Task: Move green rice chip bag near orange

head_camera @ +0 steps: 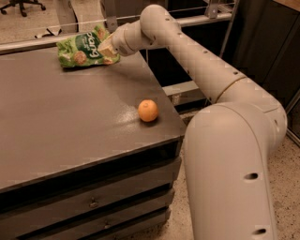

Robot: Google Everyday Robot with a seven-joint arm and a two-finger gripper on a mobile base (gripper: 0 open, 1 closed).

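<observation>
The green rice chip bag [83, 47] lies crinkled at the far edge of the dark table [70, 122], logo side up. My gripper [107, 48] reaches in from the right and is shut on the bag's right end, with the fingertips pressed into the pouch. The orange [148, 110] sits alone near the table's right front corner, well apart from the bag and nearer to me. My arm [197, 61] arches over the table's right edge.
My white base [229, 173] stands to the right of the table. Drawers [93, 204] run along the table's front. A metal rail [47, 40] runs behind the far edge, and an office chair [21, 4] stands on the floor beyond.
</observation>
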